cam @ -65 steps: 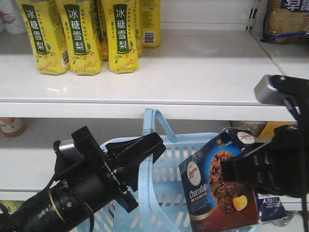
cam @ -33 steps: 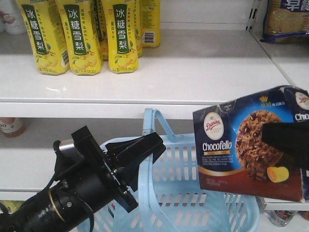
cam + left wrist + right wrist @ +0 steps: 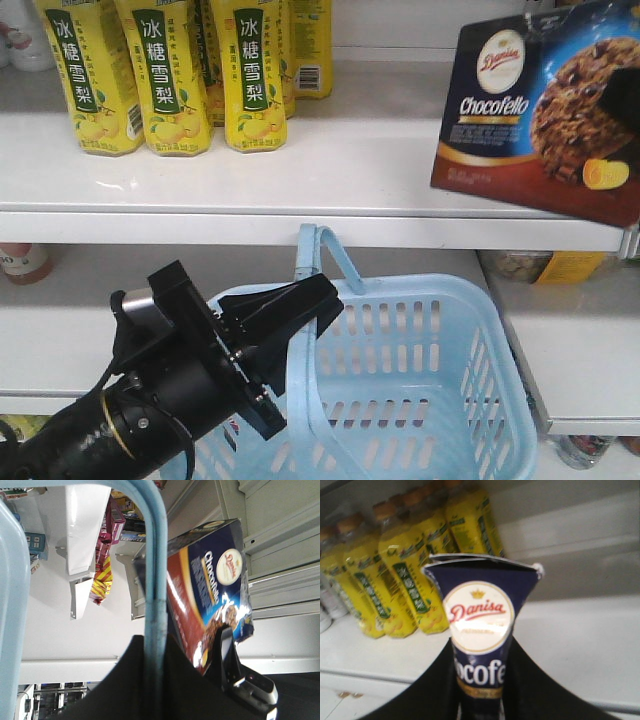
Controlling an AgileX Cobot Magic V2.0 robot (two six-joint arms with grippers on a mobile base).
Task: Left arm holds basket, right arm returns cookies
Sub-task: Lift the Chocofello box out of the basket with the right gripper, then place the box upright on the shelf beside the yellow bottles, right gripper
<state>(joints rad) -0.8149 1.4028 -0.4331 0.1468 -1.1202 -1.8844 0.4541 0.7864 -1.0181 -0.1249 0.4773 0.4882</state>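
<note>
Gripping one hoop handle (image 3: 318, 262) of the basket (image 3: 470, 400), the left arm's fingers (image 3: 285, 310) are staying closed around it. The right arm's fingers (image 3: 485, 690) are clamping the cookies (image 3: 545, 105) on both sides, holding the box tilted in the air above the white shelf (image 3: 380, 150), to the right of the yellow bottles (image 3: 160, 70).
</note>
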